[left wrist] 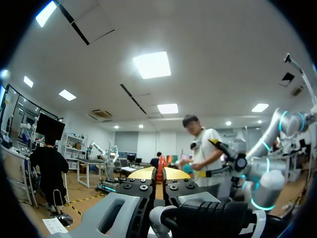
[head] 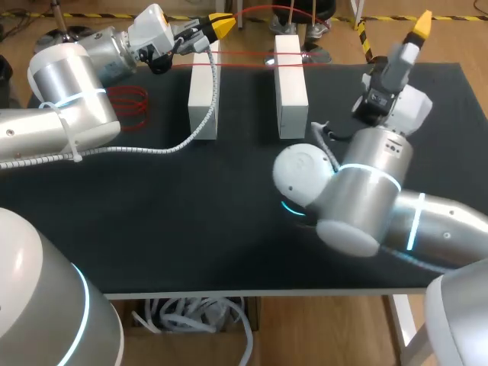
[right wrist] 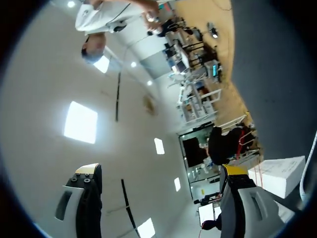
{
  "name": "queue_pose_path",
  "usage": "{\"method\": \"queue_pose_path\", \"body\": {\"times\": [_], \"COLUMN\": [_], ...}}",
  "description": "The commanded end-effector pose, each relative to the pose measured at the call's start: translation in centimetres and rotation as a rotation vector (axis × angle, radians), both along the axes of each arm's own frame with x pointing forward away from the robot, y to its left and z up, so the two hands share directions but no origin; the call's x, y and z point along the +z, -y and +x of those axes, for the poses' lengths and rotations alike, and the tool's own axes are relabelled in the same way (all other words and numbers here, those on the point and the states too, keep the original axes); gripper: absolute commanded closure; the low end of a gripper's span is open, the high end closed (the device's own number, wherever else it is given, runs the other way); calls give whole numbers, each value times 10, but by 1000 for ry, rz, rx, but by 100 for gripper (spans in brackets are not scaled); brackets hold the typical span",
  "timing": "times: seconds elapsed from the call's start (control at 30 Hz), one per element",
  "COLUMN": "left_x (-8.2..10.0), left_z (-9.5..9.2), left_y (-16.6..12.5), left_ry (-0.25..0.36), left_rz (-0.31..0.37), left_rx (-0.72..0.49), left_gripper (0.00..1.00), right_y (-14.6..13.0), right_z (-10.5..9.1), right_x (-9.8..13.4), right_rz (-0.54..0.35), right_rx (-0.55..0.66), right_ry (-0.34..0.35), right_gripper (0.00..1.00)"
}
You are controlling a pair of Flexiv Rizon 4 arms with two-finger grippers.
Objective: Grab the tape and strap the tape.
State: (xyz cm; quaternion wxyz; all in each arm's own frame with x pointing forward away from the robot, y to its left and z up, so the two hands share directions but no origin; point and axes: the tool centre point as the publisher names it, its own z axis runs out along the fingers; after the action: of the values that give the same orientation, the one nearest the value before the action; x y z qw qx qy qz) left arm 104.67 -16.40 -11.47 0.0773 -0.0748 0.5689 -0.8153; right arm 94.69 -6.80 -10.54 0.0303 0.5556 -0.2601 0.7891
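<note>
Left fingers (left wrist: 143, 173) clamp the barely visible red tape (head: 244, 65); right fingers (right wrist: 89, 169) stand apart.

- The bench (head: 191, 229) is plain black, with no pattern.
- The left block (head: 203, 91) and the right block (head: 290, 84), near its far edge, are plain white.
- The tape (head: 244, 65) across both blocks is a thin red line. The coils (head: 130, 103) toward the far left corner are the same red.
- The left claw (head: 221, 25) has bright yellow tips on black fingers. Its wrist view shows a red sliver between the tips (left wrist: 156, 173).
- The right claw (head: 422, 23) (right wrist: 161, 169) has yellow tips on grey-and-black fingers.
- The left arm (head: 69, 91) and the right arm (head: 366, 191) are silver and white, with glowing pale-blue rings.
- The cable (head: 175, 145) is white with spiral ribbing.
</note>
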Motion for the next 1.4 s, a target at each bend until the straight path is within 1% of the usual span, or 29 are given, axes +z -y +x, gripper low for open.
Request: {"method": "queue_pose_path", "body": {"times": [0.03,0.07,0.1,0.13,0.17,0.2,0.23,0.27,0.3,0.33,0.37,0.4,0.43,0.47,0.5,0.57,0.6,0.63,0.7,0.77,0.83,0.87,0.9,0.93,0.97,1.07,1.13,1.17,1.4], "left_x": [-1,-1,-1,-1,-1,-1,-1,-1,-1,-1,-1,-1,-1,-1,-1,-1,-1,-1,-1,-1,-1,-1,-1,-1,-1,-1,-1,-1,-1], "left_z": [0,0,0,0,0,0,0,0,0,0,0,0,0,0,0,0,0,0,0,0,0,0,0,0,0,0,0,0,0], "left_y": [0,0,0,0,0,0,0,0,0,0,0,0,0,0,0,0,0,0,0,0,0,0,0,0,0,0,0,0,0], "left_ry": [1,1,1,1,1,1,1,1,1,1,1,1,1,1,1,1,1,1,1,1,1,1,1,1,1,1,1,1,1], "left_rz": [-2,-2,-2,-2,-2,-2,-2,-2,-2,-2,-2,-2,-2,-2,-2,-2,-2,-2,-2,-2,-2,-2,-2,-2,-2,-2,-2,-2,-2], "left_rx": [2,2,2,2,2,2,2,2,2,2,2,2,2,2,2,2,2,2,2,2,2,2,2,2,2,2,2,2,2], "left_gripper": [100,100,100,100,100,100,100,100,100,100,100,100,100,100,100,100,100,100,100,100,100,100,100,100,100,100,100,100,100], "right_y": [-10,-10,-11,-13,-13,-14,-16,-14,-18,-18,-17,-19,-21,-21,-20,-21,-22,-22,-20,-16,-12,-10,-9,-7,-7,-6,-6,-6,-8], "right_z": [-4,-5,-4,-3,-3,-2,-1,-1,0,0,-1,-1,0,0,0,-1,-2,-2,0,3,6,8,10,12,14,18,21,22,28], "right_x": [-13,-17,-19,-20,-22,-23,-23,-24,-23,-23,-23,-22,-23,-23,-24,-27,-29,-32,-40,-46,-47,-45,-44,-44,-43,-43,-45,-46,-47], "right_rz": [124,122,79,21,-27,-138,-148,-215,-263,-257,-344,-389,-373,-406,-404,-431,-493,-491,-524,-481,-474,-456,-449,-413,-385,-357,-332,-318,-297], "right_rx": [-151,-139,-102,-61,-25,43,101,140,246,259,299,358,403,421,407,450,480,485,458,443,433,428,421,408,403,389,379,369,350], "right_ry": [-152,-181,-215,-241,-297,-329,-346,-370,-373,-374,-361,-351,-358,-338,-340,-328,-329,-330,-327,-316,-290,-253,-234,-226,-195,-166,-176,-162,-180], "right_gripper": [0,0,0,0,0,0,0,0,0,0,0,0,0,0,0,0,0,0,0,0,0,0,0,0,0,0,0,0,0]}}
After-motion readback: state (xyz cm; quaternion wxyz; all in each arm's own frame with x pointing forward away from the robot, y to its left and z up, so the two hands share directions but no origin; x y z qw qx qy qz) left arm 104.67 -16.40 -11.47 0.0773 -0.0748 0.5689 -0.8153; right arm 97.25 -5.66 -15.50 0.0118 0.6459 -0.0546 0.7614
